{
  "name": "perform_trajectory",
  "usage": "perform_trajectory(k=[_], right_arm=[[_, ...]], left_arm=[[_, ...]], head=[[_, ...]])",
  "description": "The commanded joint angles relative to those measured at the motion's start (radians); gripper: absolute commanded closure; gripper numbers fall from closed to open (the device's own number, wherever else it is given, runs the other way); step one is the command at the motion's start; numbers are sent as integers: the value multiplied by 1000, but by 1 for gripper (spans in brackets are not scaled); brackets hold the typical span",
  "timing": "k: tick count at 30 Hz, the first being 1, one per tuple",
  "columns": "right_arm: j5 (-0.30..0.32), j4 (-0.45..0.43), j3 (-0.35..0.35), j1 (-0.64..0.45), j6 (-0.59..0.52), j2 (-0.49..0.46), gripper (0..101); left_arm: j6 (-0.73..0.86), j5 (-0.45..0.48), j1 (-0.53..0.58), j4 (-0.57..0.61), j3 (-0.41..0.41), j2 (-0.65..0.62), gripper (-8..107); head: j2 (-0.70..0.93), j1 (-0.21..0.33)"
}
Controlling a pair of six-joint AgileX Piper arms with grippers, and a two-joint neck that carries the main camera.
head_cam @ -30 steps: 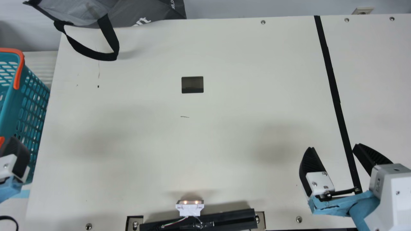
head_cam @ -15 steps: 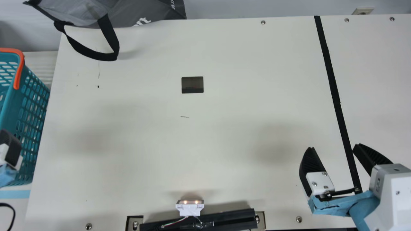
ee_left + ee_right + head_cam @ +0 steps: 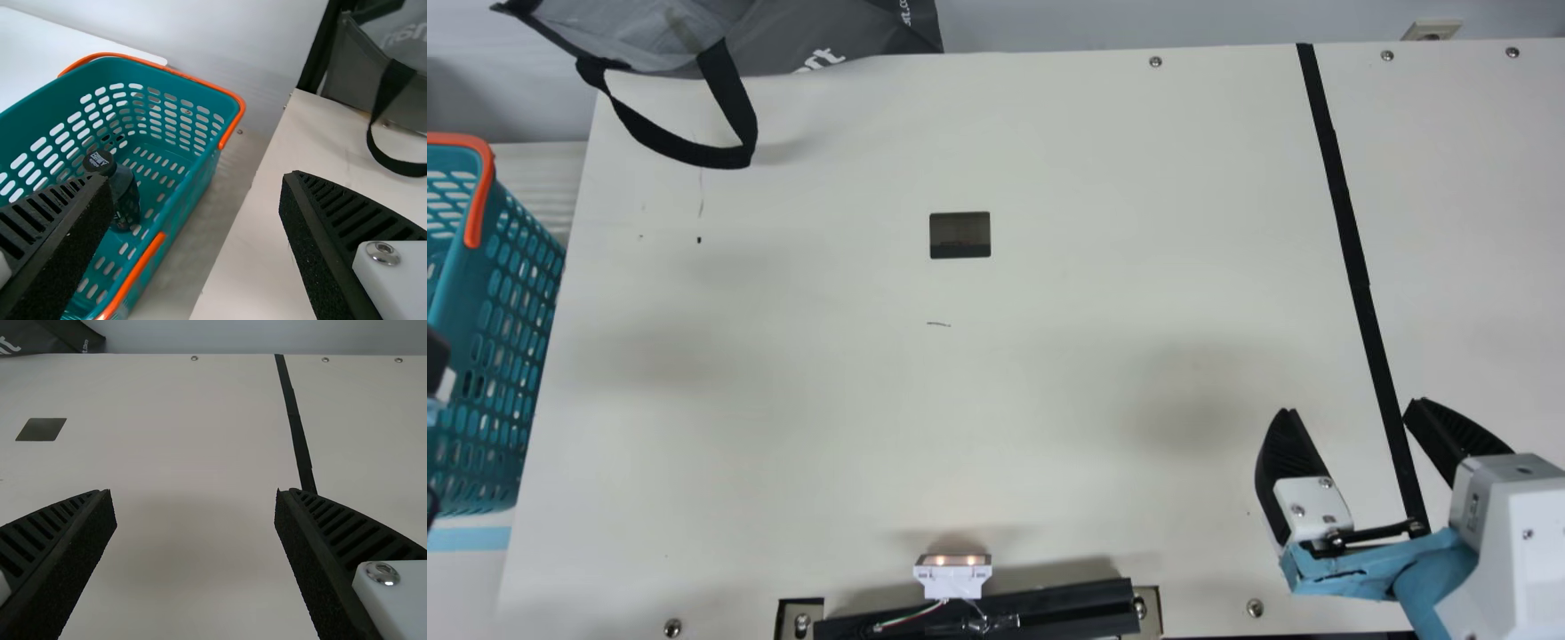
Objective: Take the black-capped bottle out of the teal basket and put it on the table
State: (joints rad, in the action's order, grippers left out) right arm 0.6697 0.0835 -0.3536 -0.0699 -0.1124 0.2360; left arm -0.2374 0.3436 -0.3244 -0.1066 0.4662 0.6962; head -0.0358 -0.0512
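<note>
Basket wall (image 3: 190, 200) around bottle (image 3: 127, 197) (grey bag (image 3: 854, 27) beyond)

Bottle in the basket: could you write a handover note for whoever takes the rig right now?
Left claw: open, empty, near the basket.
Right claw: open, empty, at the table's right.
Bottle: inside the basket, which sits beside the table, at its left edge.
Done: no lift yet.
Left: grip the bottle, raise it clear, set it on the table.

A plain, pale grey wall (image 3: 1138, 22) bears a small wall socket (image 3: 1432, 32).
</note>
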Motion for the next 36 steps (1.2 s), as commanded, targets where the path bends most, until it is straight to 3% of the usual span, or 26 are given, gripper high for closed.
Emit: perform_trajectory(k=[1,6,13,23,29,36], right_arm=[[0,0,0,0,0,0,10],[0,0,0,0,0,0,10],[0,0,0,0,0,0,10],[0,0,0,0,0,0,10],[0,0,0,0,0,0,10],[-1,1,0,0,0,0,10]], left_arm=[[111,-32,-39,116,10,68,-8],[286,-42,-97,301,48,151,-8],[606,43,-235,592,135,237,-8],[1173,273,-608,1005,299,446,-8],[1405,400,-798,1109,362,599,-8],[1524,436,-863,1128,377,701,-8]], head=[[8,4],[8,4],[8,4],[8,4],[8,4],[8,4]])
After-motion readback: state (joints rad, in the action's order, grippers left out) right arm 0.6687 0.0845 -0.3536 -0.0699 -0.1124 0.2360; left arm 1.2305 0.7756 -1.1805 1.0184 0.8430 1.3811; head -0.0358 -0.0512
